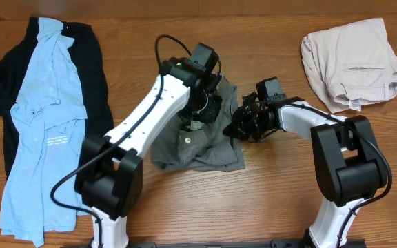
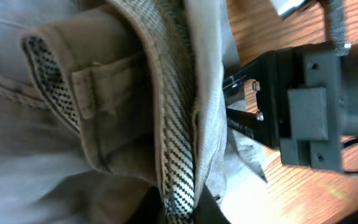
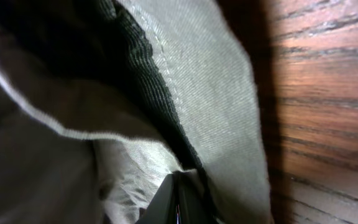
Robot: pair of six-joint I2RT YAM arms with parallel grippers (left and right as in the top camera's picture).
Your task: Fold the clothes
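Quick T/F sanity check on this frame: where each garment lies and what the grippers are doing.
1. The grey shorts lie mid-table between the two arms. True.
2. The beige shorts sit at the far left. False: they are at the far right.
3. The light-blue shirt lies on the black garment. True.
4. The right gripper hangs open, clear of cloth. False: it is shut on the grey shorts' right edge.
5. The left gripper is at the grey shorts' waistband. True.
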